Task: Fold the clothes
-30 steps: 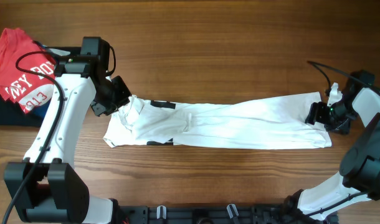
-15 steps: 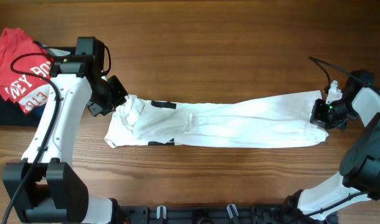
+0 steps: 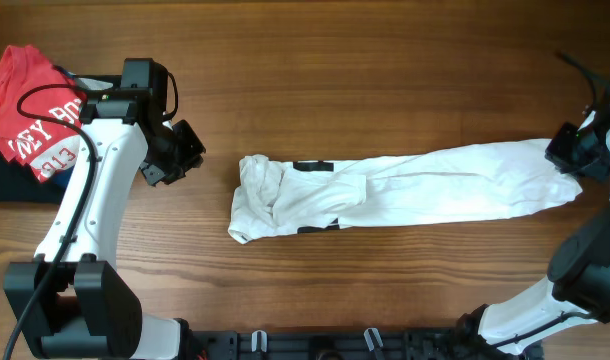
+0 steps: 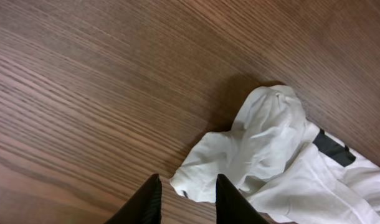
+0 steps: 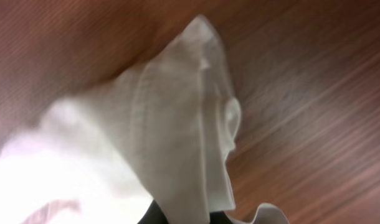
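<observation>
We see the right arm reaching beyond the T-shirt's [image 3: 415, 190] right end, the right gripper [image 3: 573, 158] clamped on that edge. The left gripper [image 3: 183, 152], hovering beside the bunched left end, stands slightly parted, holding nothing.

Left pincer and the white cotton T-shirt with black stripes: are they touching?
Apart. The overhead view shows bare brown wooden table between the left pincer and the bunched end of the white cotton T-shirt with black stripes.
</observation>
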Robot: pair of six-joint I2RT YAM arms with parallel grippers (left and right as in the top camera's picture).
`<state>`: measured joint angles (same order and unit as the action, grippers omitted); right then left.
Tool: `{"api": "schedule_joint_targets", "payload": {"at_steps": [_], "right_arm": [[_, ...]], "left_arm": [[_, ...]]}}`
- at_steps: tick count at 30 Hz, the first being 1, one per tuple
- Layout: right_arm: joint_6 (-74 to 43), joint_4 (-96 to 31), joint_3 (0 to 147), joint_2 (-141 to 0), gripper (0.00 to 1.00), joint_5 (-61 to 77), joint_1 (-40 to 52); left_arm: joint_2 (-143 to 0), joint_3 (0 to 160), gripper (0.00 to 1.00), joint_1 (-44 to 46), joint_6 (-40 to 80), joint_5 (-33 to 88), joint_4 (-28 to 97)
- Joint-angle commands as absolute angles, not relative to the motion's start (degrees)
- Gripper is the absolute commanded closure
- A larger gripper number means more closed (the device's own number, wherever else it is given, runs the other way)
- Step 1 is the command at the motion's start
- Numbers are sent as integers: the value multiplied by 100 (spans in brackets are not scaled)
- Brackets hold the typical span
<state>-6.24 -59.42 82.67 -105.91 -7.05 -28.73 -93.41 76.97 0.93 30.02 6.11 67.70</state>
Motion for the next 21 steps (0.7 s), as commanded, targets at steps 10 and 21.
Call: {"api": "schedule_joint_targets", "payload": {"at_steps": [10, 21], "right_arm": [[-749, -6997, 8350, -10685, 96, -1352, -215], [-751, -7347, 8154, -10685, 94, -851, 972]], "left_arm": [[-9214, 7686, 71, 47, 2912, 768, 6751], [-9214, 7686, 71, 47, 2912, 766, 6709]]}}
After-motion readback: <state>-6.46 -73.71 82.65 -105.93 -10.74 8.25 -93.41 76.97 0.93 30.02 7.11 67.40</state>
